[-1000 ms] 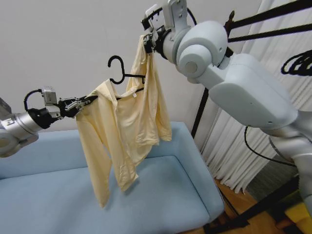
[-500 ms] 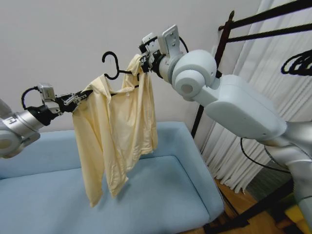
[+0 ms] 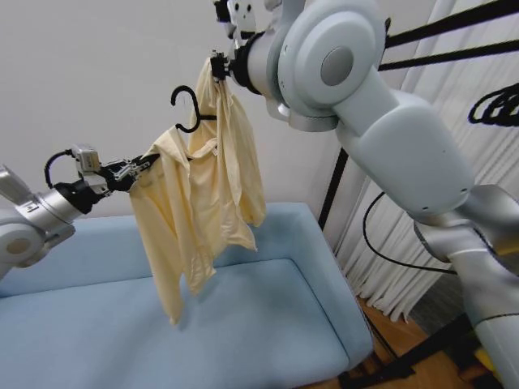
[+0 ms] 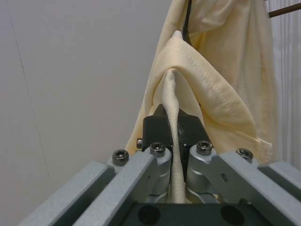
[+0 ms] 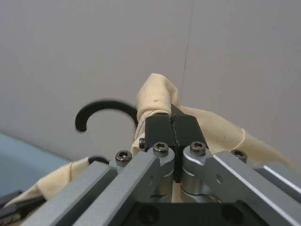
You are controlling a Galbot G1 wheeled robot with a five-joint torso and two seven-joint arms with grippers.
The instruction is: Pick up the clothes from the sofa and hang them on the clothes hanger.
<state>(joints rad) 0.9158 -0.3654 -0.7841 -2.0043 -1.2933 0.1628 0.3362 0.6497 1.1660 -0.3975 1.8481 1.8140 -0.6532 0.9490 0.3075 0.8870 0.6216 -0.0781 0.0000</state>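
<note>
Pale-yellow shirt [image 3: 207,203] hangs in the air above the blue sofa [image 3: 300,324], partly draped on a black hanger [image 3: 185,101].
Light, limp cloth, likely to slip. The left tool [image 3: 139,167] is pinched closed on a shoulder fold and the right tool [image 3: 219,66] is clamped on the raised bunch; seams look the surest hold.

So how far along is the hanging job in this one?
Done: the pale yellow shirt is off the sofa, with the black hanger hook poking out at its collar. In hand: the left gripper, fingers shut, pinches one shoulder, and the right gripper, shut too, holds the other side up high. Left: the hanger hangs on nothing yet; the clothes rack stands apart to the right.
</note>
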